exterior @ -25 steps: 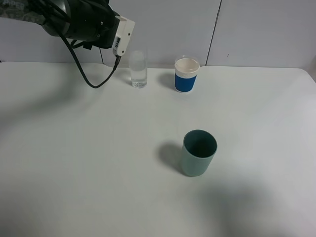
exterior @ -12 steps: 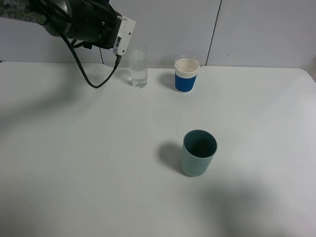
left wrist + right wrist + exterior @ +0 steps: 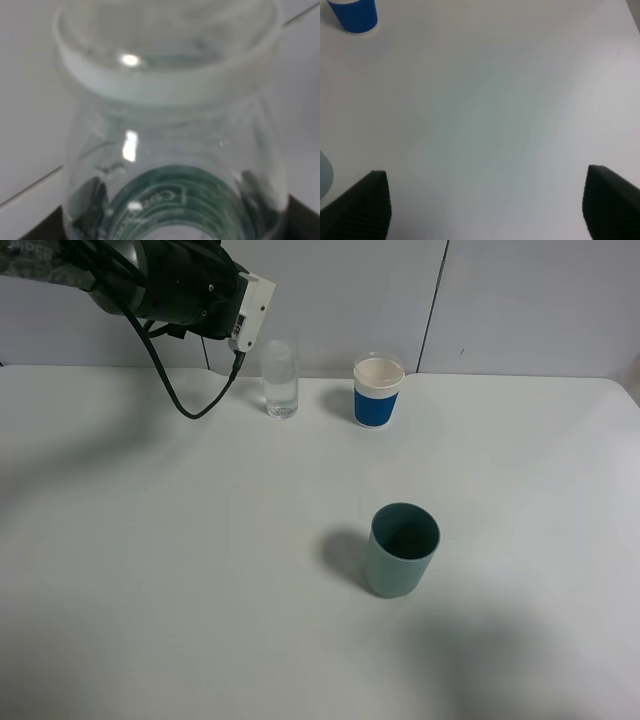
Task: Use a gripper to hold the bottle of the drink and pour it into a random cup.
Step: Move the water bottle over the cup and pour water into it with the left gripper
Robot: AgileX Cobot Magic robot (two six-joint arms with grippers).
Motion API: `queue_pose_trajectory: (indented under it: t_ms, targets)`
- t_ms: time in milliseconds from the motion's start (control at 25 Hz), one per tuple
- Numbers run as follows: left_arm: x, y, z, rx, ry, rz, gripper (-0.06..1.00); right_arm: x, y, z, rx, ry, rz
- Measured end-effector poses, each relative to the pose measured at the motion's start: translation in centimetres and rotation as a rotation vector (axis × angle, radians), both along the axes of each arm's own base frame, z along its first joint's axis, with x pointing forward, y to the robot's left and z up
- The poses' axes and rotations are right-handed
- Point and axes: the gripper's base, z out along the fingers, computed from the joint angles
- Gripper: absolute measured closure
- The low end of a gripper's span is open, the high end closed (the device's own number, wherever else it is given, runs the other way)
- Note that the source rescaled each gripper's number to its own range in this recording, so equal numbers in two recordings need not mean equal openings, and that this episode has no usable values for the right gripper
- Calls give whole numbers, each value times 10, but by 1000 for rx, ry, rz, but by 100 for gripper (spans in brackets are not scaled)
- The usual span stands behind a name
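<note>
The bottle of the drink (image 3: 175, 165) fills the left wrist view: clear plastic, a dark green label, its ringed neck pointing away from the camera. My left gripper (image 3: 250, 312) is shut on it, raised at the back left, just left of the cup's rim. In the high view the bottle is hidden behind the black arm. The cup (image 3: 280, 380), a tall narrow clear glass, stands upright at the table's back edge. In its wrist view my right gripper (image 3: 485, 205) is open over bare table, holding nothing.
A white paper cup with a blue band (image 3: 378, 392) stands right of the glass and shows again in the right wrist view (image 3: 352, 15). A wider grey-green plastic cup (image 3: 402, 550) stands mid-table. A black cable (image 3: 190, 405) loops down from the left arm. A wall runs behind the table.
The left arm with the bottle has stayed still beside the glass. Nothing has moved.
</note>
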Motion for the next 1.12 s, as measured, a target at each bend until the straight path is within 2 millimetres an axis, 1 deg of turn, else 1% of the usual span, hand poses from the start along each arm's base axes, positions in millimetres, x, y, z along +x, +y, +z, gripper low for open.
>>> queue_pose_trajectory:
  t_ms: [200, 720, 1120]
  targets:
    - [0, 0, 0, 0, -1, 0, 91, 0, 0, 0, 0, 0, 0]
    - [-3, -8, 1, 34, 8, -26, 91, 0, 0, 0, 0, 0, 0]
    - [-4, -4, 4, 48, -14, 24, 91, 0, 0, 0, 0, 0, 0]
